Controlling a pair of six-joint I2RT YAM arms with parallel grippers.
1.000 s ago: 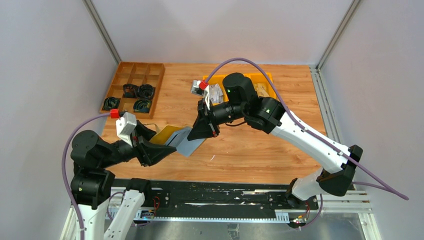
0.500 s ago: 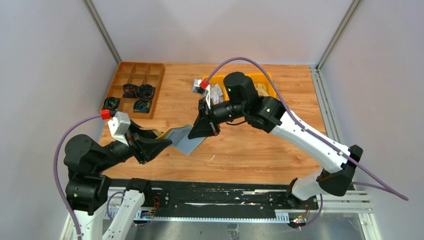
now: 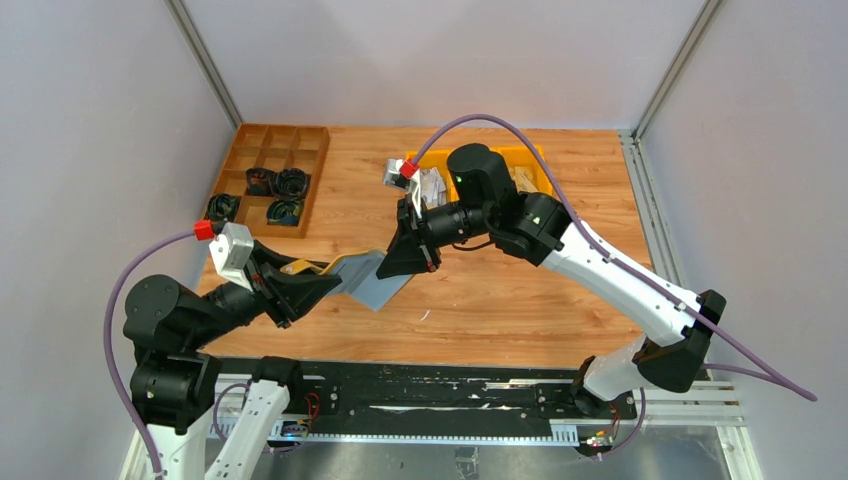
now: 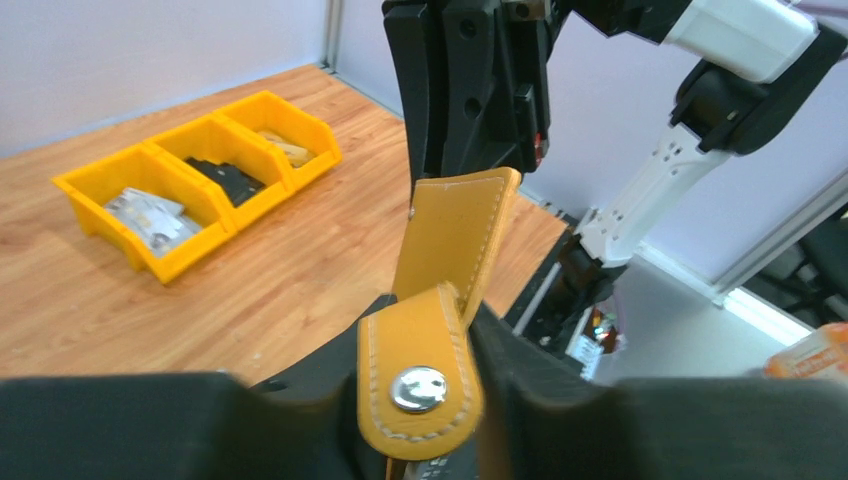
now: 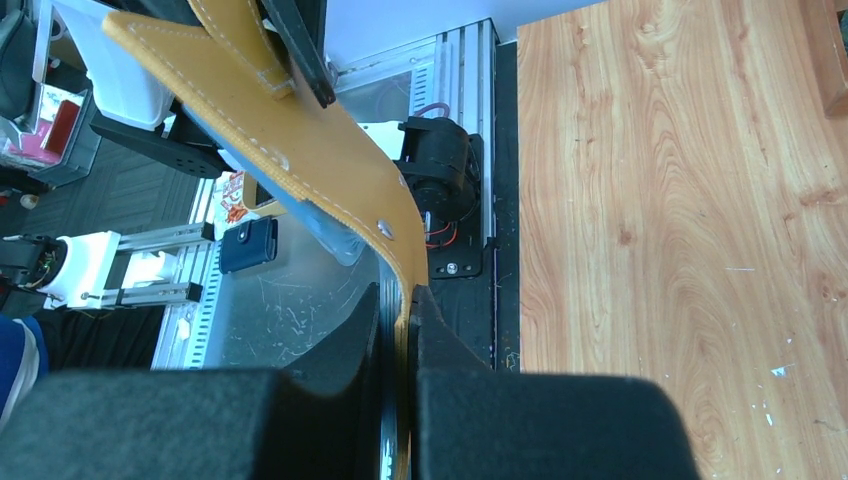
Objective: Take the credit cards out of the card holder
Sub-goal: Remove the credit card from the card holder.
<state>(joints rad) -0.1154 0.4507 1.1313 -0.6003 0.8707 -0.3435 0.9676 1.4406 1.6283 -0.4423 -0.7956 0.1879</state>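
Retracted toward the desk's left edge, left gripper (image 3: 306,290) is closing on the card holder's tab; right gripper (image 3: 408,260) clamps the opposite flap.

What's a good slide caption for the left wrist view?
Card holder between the left end effector and the right end effector, yellow bins behind on the table.
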